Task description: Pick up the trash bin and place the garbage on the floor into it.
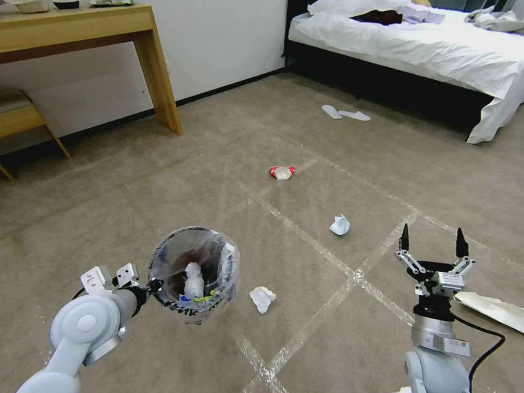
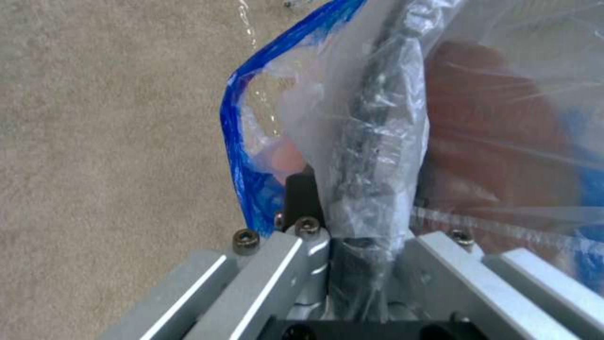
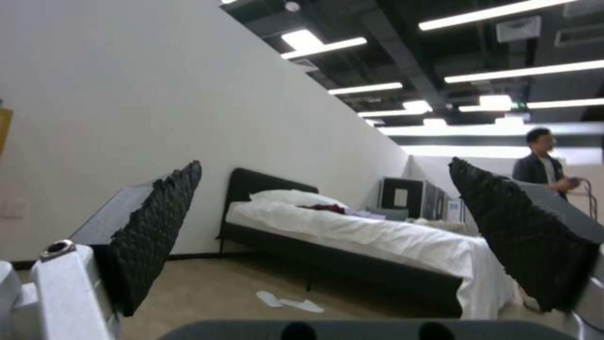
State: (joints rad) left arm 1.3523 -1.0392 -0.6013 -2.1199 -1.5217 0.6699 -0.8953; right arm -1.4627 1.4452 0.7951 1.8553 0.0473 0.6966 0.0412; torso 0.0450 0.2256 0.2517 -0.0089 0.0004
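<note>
Left gripper [image 1: 155,285] clamped on the bin's [image 1: 194,273] rim, bin held above the floor [image 1: 164,180], tissue [image 1: 262,298] just right of it, bowl [image 1: 282,172] farther off, blue wad [image 1: 339,225], right gripper [image 1: 432,243] raised, jaws wide apart and empty.

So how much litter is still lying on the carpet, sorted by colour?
White crumpled tissue: 1
Other white scrap: 1
Bluish paper wad: 1
Red-and-white crushed bowl: 1
Pale paper sheet: 1
Total: at least 5 pieces on the carpet, not counting what already sits in the bin held by the left gripper.
</note>
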